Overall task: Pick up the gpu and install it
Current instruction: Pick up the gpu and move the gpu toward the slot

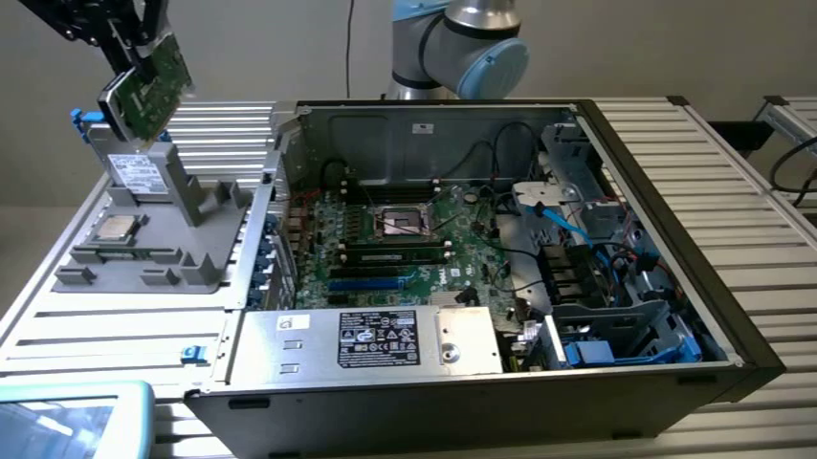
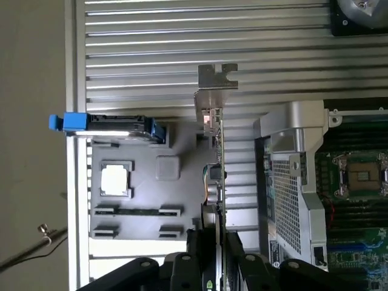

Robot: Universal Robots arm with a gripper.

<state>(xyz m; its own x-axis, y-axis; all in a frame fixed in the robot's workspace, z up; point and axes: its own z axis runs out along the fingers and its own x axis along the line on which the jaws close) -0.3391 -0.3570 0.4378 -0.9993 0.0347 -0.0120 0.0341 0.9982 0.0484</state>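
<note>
High at the exterior view's left, my gripper (image 1: 128,43) is shut on the gpu (image 1: 149,84), a green card with a silver end bracket, tilted and hanging in the air above the grey parts holder (image 1: 166,234). In the wrist view the gpu (image 2: 217,163) runs edge-on between my black fingers (image 2: 203,257), its silver bracket (image 2: 213,82) at the far end. The open computer case (image 1: 511,249) lies to the exterior view's right, with the motherboard (image 1: 383,244) exposed and blue expansion slots (image 1: 370,284) near its front.
The grey holder carries a silver drive with blue tabs (image 1: 134,172), a CPU chip (image 1: 115,228) and a memory stick (image 1: 128,253). A power supply (image 1: 383,339) sits at the case's front. The arm's base (image 1: 453,48) stands behind the case. A teal-edged object (image 1: 64,416) lies at the front left.
</note>
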